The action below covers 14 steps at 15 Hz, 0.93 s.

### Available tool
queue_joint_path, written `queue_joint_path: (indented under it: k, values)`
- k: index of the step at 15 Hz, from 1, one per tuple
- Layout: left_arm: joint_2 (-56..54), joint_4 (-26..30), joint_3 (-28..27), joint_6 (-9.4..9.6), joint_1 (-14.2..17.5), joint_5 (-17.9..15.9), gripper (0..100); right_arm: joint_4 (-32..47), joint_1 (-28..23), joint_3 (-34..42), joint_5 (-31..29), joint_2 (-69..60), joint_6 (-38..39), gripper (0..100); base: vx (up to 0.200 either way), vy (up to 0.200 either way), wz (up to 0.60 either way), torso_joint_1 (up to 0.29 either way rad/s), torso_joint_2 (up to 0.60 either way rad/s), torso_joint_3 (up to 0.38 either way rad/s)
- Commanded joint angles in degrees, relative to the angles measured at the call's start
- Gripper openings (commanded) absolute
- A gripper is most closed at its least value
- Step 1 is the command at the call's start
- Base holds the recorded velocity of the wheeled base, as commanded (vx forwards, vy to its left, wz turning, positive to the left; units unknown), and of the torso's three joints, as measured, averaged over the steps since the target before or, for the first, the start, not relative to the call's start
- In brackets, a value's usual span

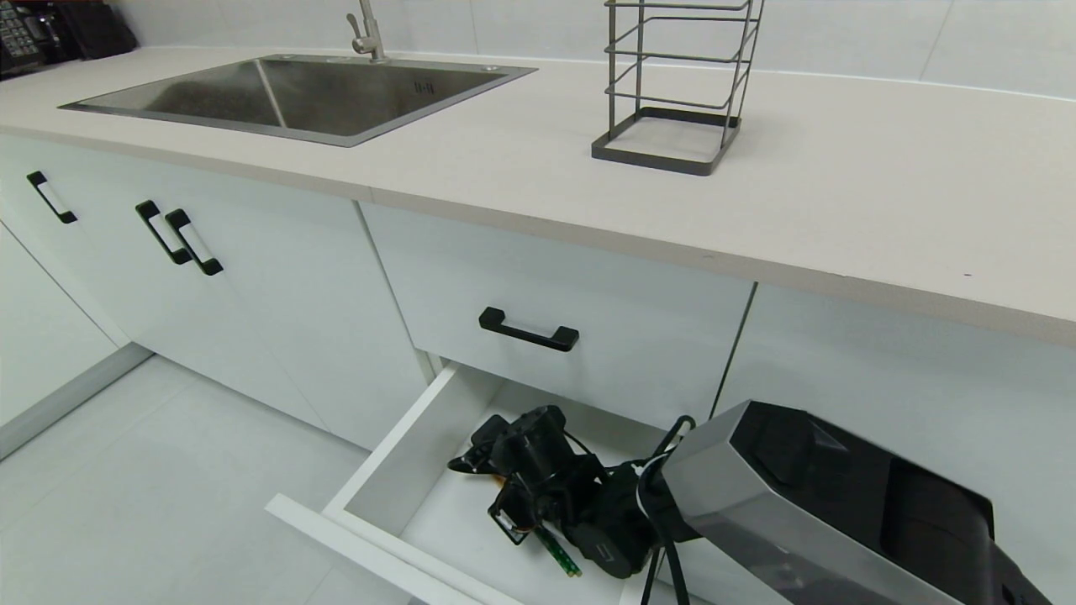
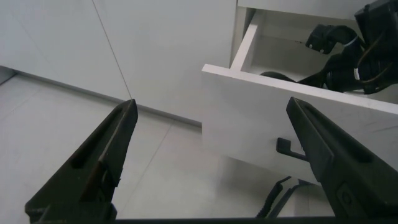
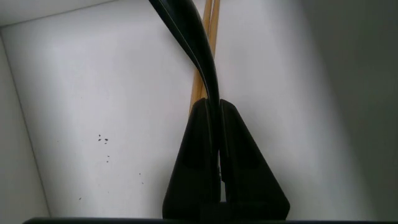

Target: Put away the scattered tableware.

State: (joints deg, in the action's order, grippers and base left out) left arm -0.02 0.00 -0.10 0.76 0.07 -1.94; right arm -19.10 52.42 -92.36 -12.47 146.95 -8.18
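Note:
Under the counter a white drawer [image 1: 395, 458] stands pulled out. Inside it, my right gripper [image 1: 508, 512] is shut on the thin black handle of a utensil [image 3: 189, 43], seen close in the right wrist view between the fingers [image 3: 214, 112]. Wooden chopsticks [image 3: 213, 18] lie on the drawer floor [image 3: 93, 93] just behind that handle; a green-tipped stick [image 1: 556, 550] pokes out beneath the gripper. My left gripper [image 2: 211, 106] hangs open and empty over the floor, in front of the drawer front [image 2: 280, 124]. A dark rounded thing [image 2: 273, 76] lies in the drawer, unclear.
On the counter [image 1: 841, 193] stand a wire rack [image 1: 672, 92] and a steel sink [image 1: 294, 92] with a faucet [image 1: 367, 29]. A closed drawer with a black handle [image 1: 528, 329] sits above the open one. Cabinet doors [image 1: 252, 294] and bare floor [image 1: 168, 487] lie to the left.

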Motion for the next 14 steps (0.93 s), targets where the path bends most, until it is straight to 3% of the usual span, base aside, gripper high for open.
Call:
queue_joint_path:
  k: [1, 14]
  values:
    - [0.02, 0.00, 0.01, -0.05, 0.01, 0.00, 100, -0.06, -0.04, -0.28, -0.01, 1.06, 0.01, 0, 0.000, 0.000, 0.00, 0.000, 0.00, 0.000]
    - [0.02, 0.00, 0.01, -0.05, 0.01, 0.00, 100, -0.06, -0.21, -4.06, -0.01, 4.84, 0.01, 0, 0.000, 0.000, 0.00, 0.000, 0.00, 0.000]
